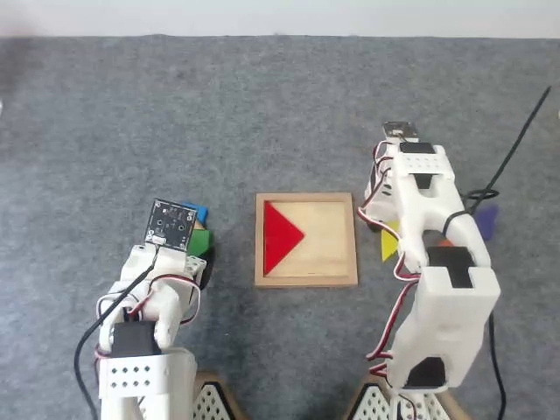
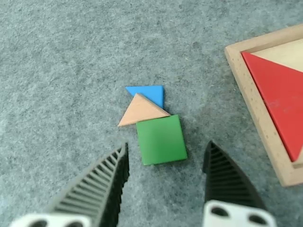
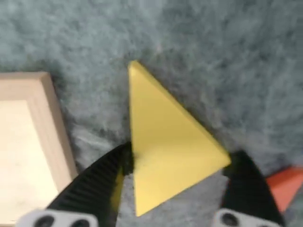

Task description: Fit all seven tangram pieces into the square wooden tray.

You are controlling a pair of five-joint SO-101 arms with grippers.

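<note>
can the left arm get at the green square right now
Probably yes: the left gripper is open, the green square lies flat just beyond its fingertips, in line with the gap, and only the tan triangle touches its far edge.

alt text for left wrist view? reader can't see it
The left gripper hangs open over a green square on grey carpet. A tan triangle abuts the square, a blue triangle abuts the tan. The wooden tray nearby holds a red triangle.

High camera overhead; wrist cameras close, facing down; tray (image 1: 305, 282) shared.
</note>
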